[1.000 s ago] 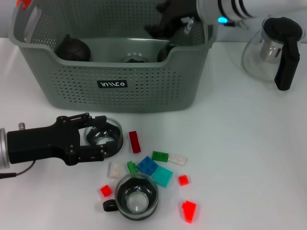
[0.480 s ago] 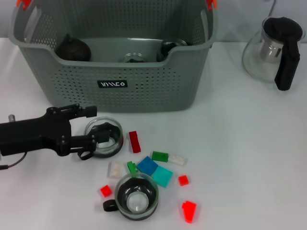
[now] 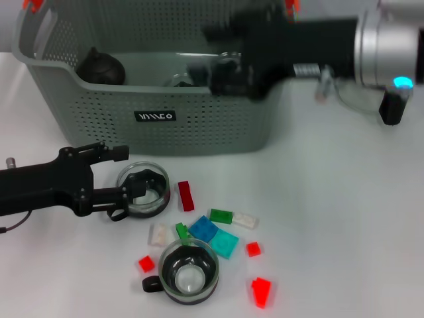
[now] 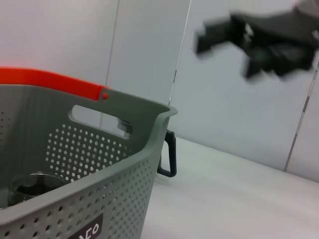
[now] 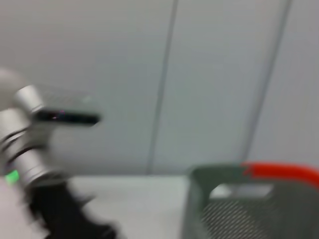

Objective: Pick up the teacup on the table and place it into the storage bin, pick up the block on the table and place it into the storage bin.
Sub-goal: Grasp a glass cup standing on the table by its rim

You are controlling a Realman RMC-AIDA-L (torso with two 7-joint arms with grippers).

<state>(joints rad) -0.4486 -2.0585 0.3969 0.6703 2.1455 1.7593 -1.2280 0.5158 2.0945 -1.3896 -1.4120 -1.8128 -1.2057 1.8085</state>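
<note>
My head view shows the table: my left gripper [image 3: 126, 175] lies low, jaws apart around a glass teacup [image 3: 143, 190] just before the storage bin [image 3: 165, 126]. A red block [image 3: 186, 196] lies beside it. The bin holds dark teaware. My right gripper [image 3: 228, 69] reaches over its rim; I cannot tell its jaws' state.

The left arm reaches in low from the left, its black left gripper [image 3: 129, 185] lying nearly level above the table, jaws spread apart. The right arm stretches across from the right at a higher level, silver forearm leading to the black right gripper [image 3: 228, 63]; its jaws are blurred.
</note>
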